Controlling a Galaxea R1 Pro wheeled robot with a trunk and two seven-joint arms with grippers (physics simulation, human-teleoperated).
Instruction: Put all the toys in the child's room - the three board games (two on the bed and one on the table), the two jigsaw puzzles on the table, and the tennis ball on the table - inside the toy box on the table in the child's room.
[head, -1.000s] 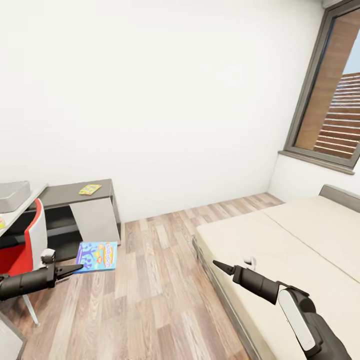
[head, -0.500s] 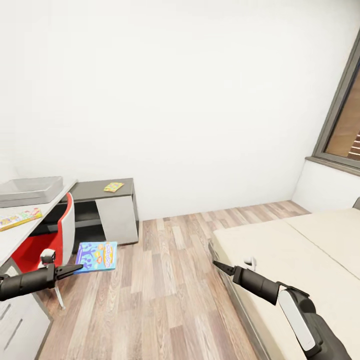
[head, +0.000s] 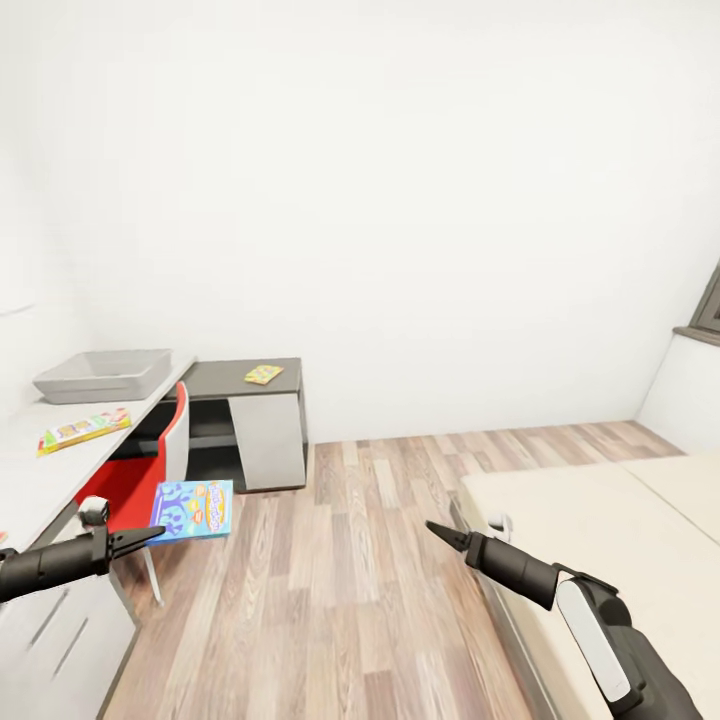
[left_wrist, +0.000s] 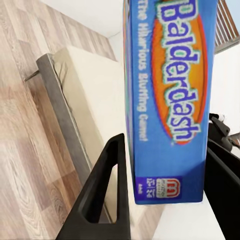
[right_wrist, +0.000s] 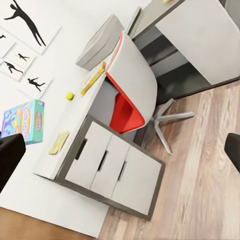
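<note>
Left gripper (head: 150, 535) closed on blue board game (head: 192, 510) above wood floor (head: 330, 580), right gripper (head: 437, 529) empty, opening unclear, toy box (head: 100, 375) on table (head: 40, 470)

Floor (head: 330, 590): wood planks, mixed brown tones, slight sheen.
Walls (head: 400, 200): plain white, matt, smooth.
Bed (head: 610, 530): cream cloth look, matt.
Bench (right_wrist: 75, 125): light-grey top, smooth, matt; drawer fronts (right_wrist: 115, 167) same finish.
Lower counter (head: 240, 378): dark grey, matt.
Toy box (head: 100, 375): grey, plastic-like, smooth.
Chair (right_wrist: 131, 95): red seat, grey shell, smooth plastic look.
Blue board game (left_wrist: 172, 100): printed cardboard, light gloss.
Left claw (left_wrist: 165, 200) fingers (left_wrist: 102, 195): black, matt, hard plastic look.
Right arm shell (head: 595, 640): white panel, glossy.
</note>
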